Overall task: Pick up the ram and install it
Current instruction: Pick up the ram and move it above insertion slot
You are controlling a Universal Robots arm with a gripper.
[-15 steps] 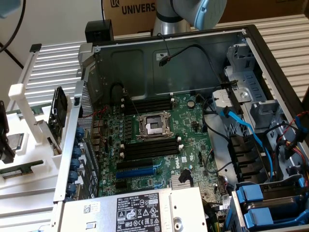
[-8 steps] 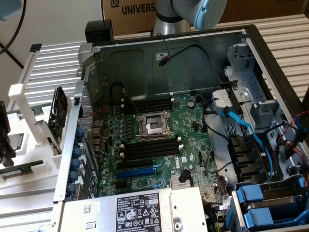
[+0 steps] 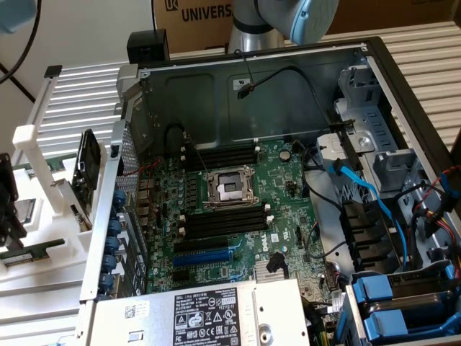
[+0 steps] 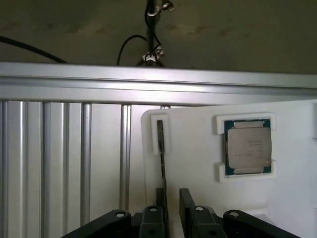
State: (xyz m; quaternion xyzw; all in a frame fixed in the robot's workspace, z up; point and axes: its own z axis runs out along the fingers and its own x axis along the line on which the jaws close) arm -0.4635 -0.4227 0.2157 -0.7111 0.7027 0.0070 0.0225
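The ram [image 4: 161, 153] is a thin dark stick seen edge-on, standing in a slot of the white holder [image 4: 198, 163]. My gripper [image 4: 173, 201] hangs over it, open, with an empty gap between the black fingers [image 4: 187, 203]. The stick lines up with one finger rather than with the gap. In the exterior view the ram [image 3: 30, 254] shows as a green strip in the white holder [image 3: 43, 216] at the far left, beside the open computer case. My gripper [image 3: 7, 213] is the dark shape at that view's left edge. The long black memory slots [image 3: 223, 223] flank the processor socket [image 3: 230, 189].
A square silver processor chip [image 4: 247, 147] sits in its own pocket of the holder, beside the ram. A ribbed aluminium rail [image 4: 148, 84] runs past the holder. Inside the case [image 3: 252, 86] are blue cables [image 3: 374, 198], drive bays and a power supply [image 3: 209, 313].
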